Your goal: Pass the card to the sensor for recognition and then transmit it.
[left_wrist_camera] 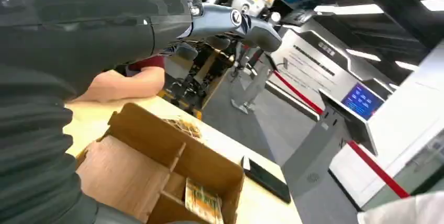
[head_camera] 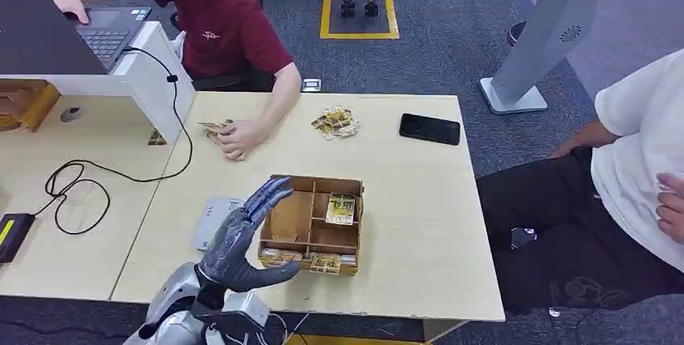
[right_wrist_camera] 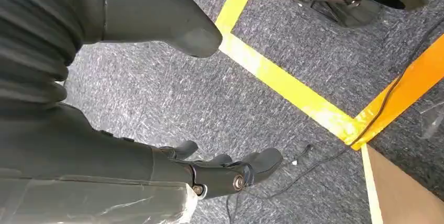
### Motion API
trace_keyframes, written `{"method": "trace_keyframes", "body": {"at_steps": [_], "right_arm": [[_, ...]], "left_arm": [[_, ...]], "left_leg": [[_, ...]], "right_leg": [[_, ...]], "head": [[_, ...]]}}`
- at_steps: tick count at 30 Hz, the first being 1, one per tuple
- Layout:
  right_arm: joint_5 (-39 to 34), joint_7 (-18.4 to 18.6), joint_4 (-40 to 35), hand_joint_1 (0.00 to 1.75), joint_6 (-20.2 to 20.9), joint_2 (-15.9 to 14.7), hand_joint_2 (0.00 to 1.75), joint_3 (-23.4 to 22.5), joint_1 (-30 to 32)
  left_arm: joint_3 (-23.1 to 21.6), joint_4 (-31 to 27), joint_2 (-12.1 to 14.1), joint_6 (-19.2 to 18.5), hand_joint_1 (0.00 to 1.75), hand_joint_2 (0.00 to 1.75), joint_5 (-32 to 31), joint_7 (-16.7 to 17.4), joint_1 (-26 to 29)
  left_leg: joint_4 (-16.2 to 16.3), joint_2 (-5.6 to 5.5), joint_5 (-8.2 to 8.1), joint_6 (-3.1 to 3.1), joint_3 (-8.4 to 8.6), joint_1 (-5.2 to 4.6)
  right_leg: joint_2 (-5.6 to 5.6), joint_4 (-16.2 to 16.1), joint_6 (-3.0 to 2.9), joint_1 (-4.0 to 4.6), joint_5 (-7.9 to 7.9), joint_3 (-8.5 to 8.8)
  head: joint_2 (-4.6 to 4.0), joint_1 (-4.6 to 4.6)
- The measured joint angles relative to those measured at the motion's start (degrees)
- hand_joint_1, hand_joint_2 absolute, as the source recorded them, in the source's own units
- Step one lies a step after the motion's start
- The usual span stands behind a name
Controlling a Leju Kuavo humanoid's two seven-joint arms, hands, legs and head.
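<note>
Head view: left hand (head_camera: 242, 236) hovers with fingers spread, empty, over the divided box (head_camera: 314, 224) on the surface (head_camera: 419, 232).

A card (head_camera: 340, 209) sits in a right-hand compartment of the box, with more cards along the box's near edge. It looks thin, light and fairly stiff, leaning at a slant, so pinching a raised edge seems wiser than pressing down on its face. The pale pad (head_camera: 211, 220) just left of the box may be the sensor; that is unsure. The right hand (right_wrist_camera: 230, 174) hangs toward the floor, fingers loosely apart, holding nothing. Printing on the cards is too small to read, and the person's red shirt bears an illegible chest mark.
</note>
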Motion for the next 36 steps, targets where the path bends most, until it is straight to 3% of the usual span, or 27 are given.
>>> {"method": "trace_keyframes", "body": {"at_steps": [5, 9, 17, 23, 36], "right_arm": [[0.5, 0.4, 0.0, 0.00, 0.1, 0.0, 1.75, -0.1, 0.0], [1.1, 0.6, -0.1, 0.00, 0.2, 0.0, 1.75, -0.1, 0.0], [2.2, 0.8, -0.1, 0.00, 0.3, 0.0, 1.75, -0.1, -0.1], [3.0, 0.8, -0.1, 0.00, 0.3, 0.0, 1.75, -0.1, -0.3], [3.2, 1.5, -0.1, 0.00, 0.3, 0.0, 1.75, -0.1, -0.3]], "left_arm": [[-2.9, -0.2, 1.1, 5.2, 0.00, 1.75, -7.1, 0.5, 1.1], [-4.6, 0.0, 1.5, 7.1, 0.00, 1.75, -8.8, 0.6, 1.7], [-7.8, 4.5, 2.0, 15.9, 0.00, 1.75, -20.6, 6.1, 1.8], [-8.5, 9.1, 2.0, 17.9, 0.00, 1.75, -22.5, 7.3, 1.6], [-8.6, 14.3, 1.0, 18.3, 0.00, 1.75, -24.7, 10.9, 0.6]], "left_leg": [[0.0, -0.01, 0.00, 0.00, 0.00, 0.00], [0.0, -0.01, 0.00, 0.00, 0.00, 0.00], [0.0, -0.01, 0.00, 0.00, 0.00, 0.00], [0.0, -0.01, 0.00, 0.00, 0.01, 0.00], [0.0, -0.01, 0.00, 0.00, 0.00, 0.00]], "right_leg": [[-0.01, 0.0, 0.00, 0.00, 0.00, 0.01], [-0.01, 0.0, 0.00, 0.00, 0.00, 0.01], [-0.01, 0.0, 0.00, 0.00, 0.00, 0.01], [-0.01, 0.0, 0.00, 0.00, 0.00, 0.01], [-0.01, 0.0, 0.00, 0.00, 0.00, 0.01]], "head": [[0.00, 0.00], [0.00, -0.02], [0.00, -0.02], [0.00, -0.02], [0.00, 0.00]]}}
